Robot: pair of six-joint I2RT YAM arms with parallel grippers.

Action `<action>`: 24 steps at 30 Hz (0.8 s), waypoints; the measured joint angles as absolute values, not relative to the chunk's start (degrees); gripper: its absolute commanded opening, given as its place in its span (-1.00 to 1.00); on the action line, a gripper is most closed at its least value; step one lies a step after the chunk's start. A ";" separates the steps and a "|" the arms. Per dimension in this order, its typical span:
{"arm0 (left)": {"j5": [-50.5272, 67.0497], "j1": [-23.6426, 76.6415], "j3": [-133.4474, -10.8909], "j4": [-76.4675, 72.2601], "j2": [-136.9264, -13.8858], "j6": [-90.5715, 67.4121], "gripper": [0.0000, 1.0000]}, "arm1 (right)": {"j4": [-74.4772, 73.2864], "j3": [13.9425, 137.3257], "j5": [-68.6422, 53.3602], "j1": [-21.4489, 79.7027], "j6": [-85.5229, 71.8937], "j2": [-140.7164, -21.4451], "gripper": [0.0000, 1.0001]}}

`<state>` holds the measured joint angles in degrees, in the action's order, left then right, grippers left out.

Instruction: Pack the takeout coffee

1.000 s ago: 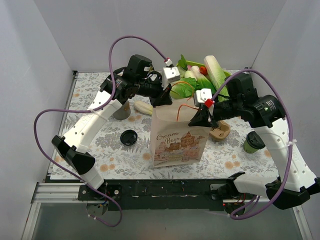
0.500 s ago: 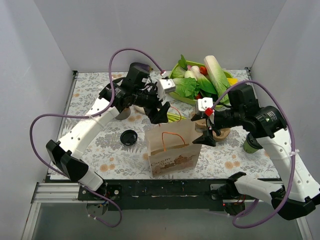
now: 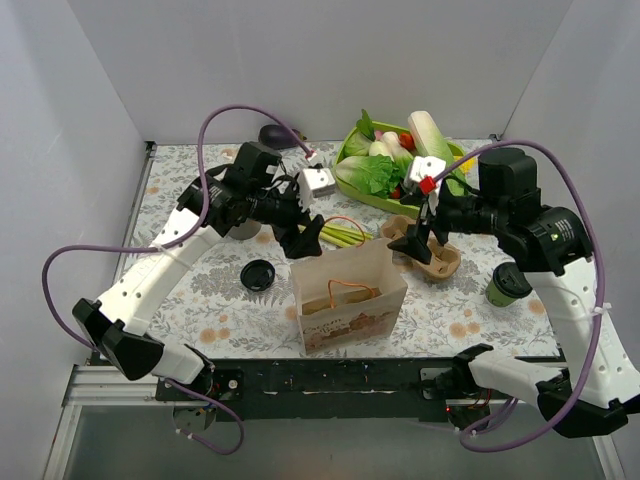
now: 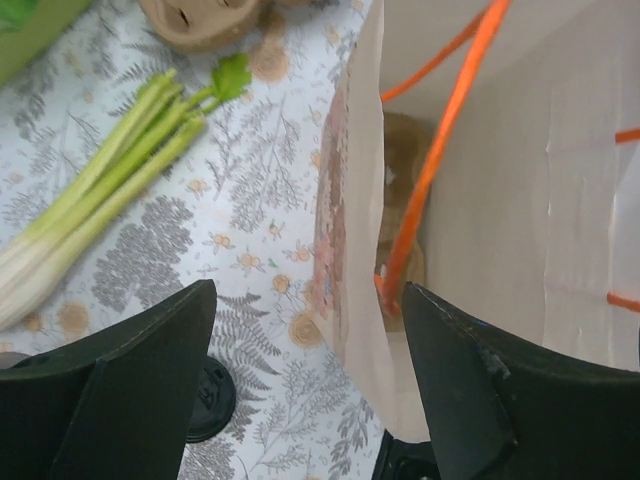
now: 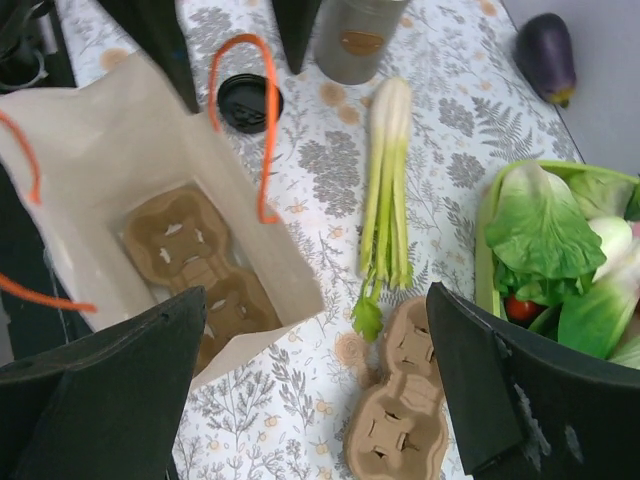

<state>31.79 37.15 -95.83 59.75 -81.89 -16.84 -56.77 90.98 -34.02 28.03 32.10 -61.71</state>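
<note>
The takeout coffee, a small green cup, stands on the table at the right, beside my right arm and held by nothing. A paper bag with orange handles stands open at the front middle. A brown cardboard cup carrier lies on the bag's floor. My left gripper hovers open over the bag's back left rim, its jaws straddling that wall. My right gripper is open and empty above the cardboard carrier right of the bag.
A second cardboard carrier lies right of the bag. A black lid lies left of it, and a grey cup stands behind that. Celery stalks lie behind the bag. A green tray of vegetables and an eggplant are at the back.
Both grippers have gone from shut to open and let go of the bag's top. The bag has come down and toward the front, and my right arm has pulled back.
</note>
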 measured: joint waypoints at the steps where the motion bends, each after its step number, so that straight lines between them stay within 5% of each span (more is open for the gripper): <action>1: 32.16 37.15 -94.45 60.01 -81.60 -16.36 0.45 | -55.83 90.98 -33.56 27.27 30.98 -62.19 0.96; 4: 32.77 37.15 -90.80 60.53 -81.45 -15.16 0.33 | -52.93 91.00 -32.69 24.64 27.18 -63.72 0.96; 15: 34.20 37.15 -90.65 59.57 -83.48 -14.31 -1.00 | -43.33 88.03 -28.69 19.81 20.64 -63.02 0.96; 24: 32.91 37.15 -93.89 59.09 -83.42 -13.17 -1.00 | -38.61 80.03 -23.90 18.70 19.90 -61.87 0.96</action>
